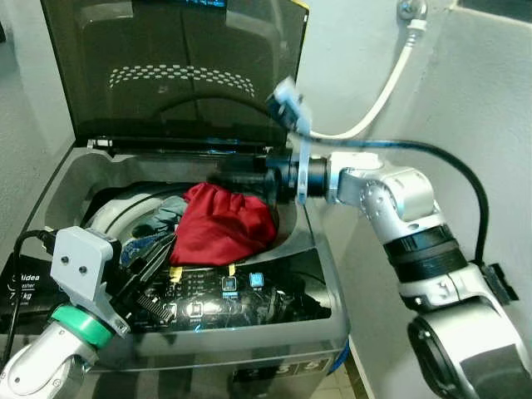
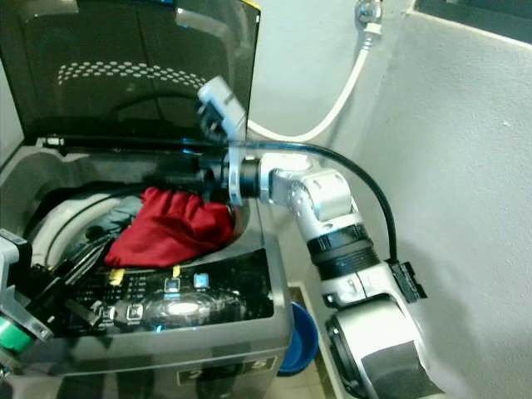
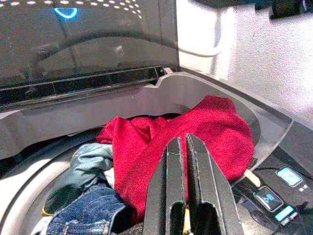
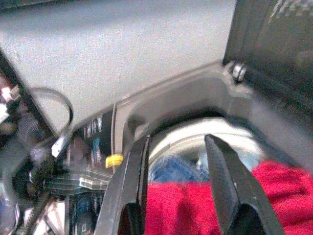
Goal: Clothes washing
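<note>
Silver arms — black cables, green wrist ring.

Red garment hides the drum beneath; control panel labels unreadable

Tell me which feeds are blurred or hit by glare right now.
Right wrist view: soft all over, the right hand open above the red garment. Left wrist view: sharp on the garment, the left hand closed. Eye views: bright glare on the glossy control panel, reflections on the raised lid.
</note>
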Controlling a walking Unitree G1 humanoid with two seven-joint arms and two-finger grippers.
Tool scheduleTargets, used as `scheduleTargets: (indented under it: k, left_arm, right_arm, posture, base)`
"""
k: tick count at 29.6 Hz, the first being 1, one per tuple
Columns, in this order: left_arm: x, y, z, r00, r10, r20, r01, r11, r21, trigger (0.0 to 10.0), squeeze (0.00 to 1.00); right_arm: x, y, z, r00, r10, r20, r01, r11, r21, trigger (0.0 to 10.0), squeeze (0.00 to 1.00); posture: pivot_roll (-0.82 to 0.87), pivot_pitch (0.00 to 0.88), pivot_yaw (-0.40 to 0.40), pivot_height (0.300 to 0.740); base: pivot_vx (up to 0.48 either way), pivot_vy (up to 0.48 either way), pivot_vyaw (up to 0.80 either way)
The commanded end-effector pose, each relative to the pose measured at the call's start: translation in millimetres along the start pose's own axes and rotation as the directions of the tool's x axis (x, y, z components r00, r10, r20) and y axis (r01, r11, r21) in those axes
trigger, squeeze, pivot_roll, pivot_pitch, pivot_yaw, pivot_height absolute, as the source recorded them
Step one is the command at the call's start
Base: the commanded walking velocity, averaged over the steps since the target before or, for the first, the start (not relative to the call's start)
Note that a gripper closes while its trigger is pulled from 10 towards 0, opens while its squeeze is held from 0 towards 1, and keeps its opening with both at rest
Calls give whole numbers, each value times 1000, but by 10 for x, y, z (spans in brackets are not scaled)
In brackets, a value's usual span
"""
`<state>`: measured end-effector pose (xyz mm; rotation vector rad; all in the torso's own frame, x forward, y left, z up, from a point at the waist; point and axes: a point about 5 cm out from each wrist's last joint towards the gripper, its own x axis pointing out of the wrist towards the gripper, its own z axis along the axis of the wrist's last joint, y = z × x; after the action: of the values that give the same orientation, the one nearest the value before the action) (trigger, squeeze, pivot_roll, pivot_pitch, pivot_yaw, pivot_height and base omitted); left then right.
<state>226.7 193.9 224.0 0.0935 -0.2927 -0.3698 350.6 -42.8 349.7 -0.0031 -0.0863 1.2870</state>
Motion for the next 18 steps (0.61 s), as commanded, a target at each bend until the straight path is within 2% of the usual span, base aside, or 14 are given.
scheduleTargets:
  k: [1, 2, 3, 4, 6, 7, 8, 10, 11, 12, 13, 14, 15, 18]
  left_arm:
    - [-16, -8, 10, 1000, -10, -7, 10, 1000, 2, 10000, 0]
    - [-16, -8, 10, 1000, -10, -7, 10, 1000, 2, 10000, 0]
    - [-14, -3, 13, 1000, -9, -8, 9, 1000, 4, 10000, 0]
    - [-7, 21, 16, 1000, 8, -8, -7, 1000, 22, 10000, 0]
    - [0, 49, 21, 1000, 27, -8, -27, 999, 44, 10000, 0]
    - [2, 61, 22, 999, 33, -7, -33, 998, 55, 10000, 0]
    - [2, 61, 22, 999, 33, -7, -33, 998, 55, 10000, 0]
    - [8, 94, 10, 998, 57, -17, -55, 995, 81, 10000, 0]
    - [12, 165, 1, 994, 107, -25, -104, 990, 100, 10000, 0]
    - [12, 165, 1, 994, 107, -25, -104, 990, 100, 10000, 0]
    - [12, 216, -4, 989, 142, -30, -138, 984, 112, 10000, 0]
    - [14, 316, -92, 975, 195, -106, -179, 973, 145, 10000, 0]
    - [14, 316, -92, 975, 195, -106, -179, 973, 145, 10000, 0]
    - [49, 240, -128, 984, 120, -132, -102, 985, 136, 10000, 0]
  right_arm:
    - [-26, -42, 140, 996, -35, 86, 35, 999, 8, 10000, 0]
    - [-26, -42, 140, 996, -35, 86, 35, 999, 8, 10000, 0]
    - [-51, -83, 239, 983, -75, 167, 71, 997, 29, 10000, 0]
    - [-129, -189, 400, 932, -188, 310, 178, 982, 60, 10000, 0]
    - [-246, -298, 545, 839, -312, 446, 286, 950, 126, 10000, 0]
    - [-303, -348, 532, 814, -360, 455, 328, 932, 151, 10000, 0]
    - [-303, -348, 532, 814, -360, 455, 328, 932, 151, 10000, 0]
    - [-400, -429, 451, 779, -449, 438, 421, 892, 165, 10000, 0]
    - [-387, -398, 278, 820, -437, 369, 417, 899, 137, 10000, 0]
    - [-387, -398, 278, 820, -437, 369, 417, 899, 137, 10000, 0]
    - [-366, -361, 155, 849, -420, 320, 403, 907, 121, 10000, 0]
    - [-270, -193, -173, 942, -312, 126, 315, 949, 1, 10000, 0]
    - [-270, -193, -173, 942, -312, 126, 315, 949, 1, 10000, 0]
    - [-213, -103, -364, 968, -251, 7, 251, 967, -41, 10000, 0]
  posture:
    - [70, 1, -33, 740]
    - [70, 1, -33, 740]
    - [73, 0, -30, 740]
    - [77, 0, -29, 740]
    - [77, 0, -29, 740]
    - [78, 0, -28, 740]
    - [78, 0, -28, 740]
    - [78, 0, -28, 740]
    - [80, 2, -23, 740]
    - [80, 2, -23, 740]
    - [80, 2, -23, 740]
    - [80, 4, -20, 740]
    - [80, 4, -20, 740]
    - [74, 8, -9, 740]
  base:
    - [0, 0, 0]
    - [0, 0, 0]
    - [0, 0, 0]
    - [0, 0, 0]
    - [0, 0, 0]
    - [0, 0, 0]
    - [0, 0, 0]
    - [0, 0, 0]
    - [0, 0, 0]
    - [0, 0, 0]
    - [0, 0, 0]
    - [0, 0, 0]
    - [0, 0, 0]
    - [0, 0, 0]
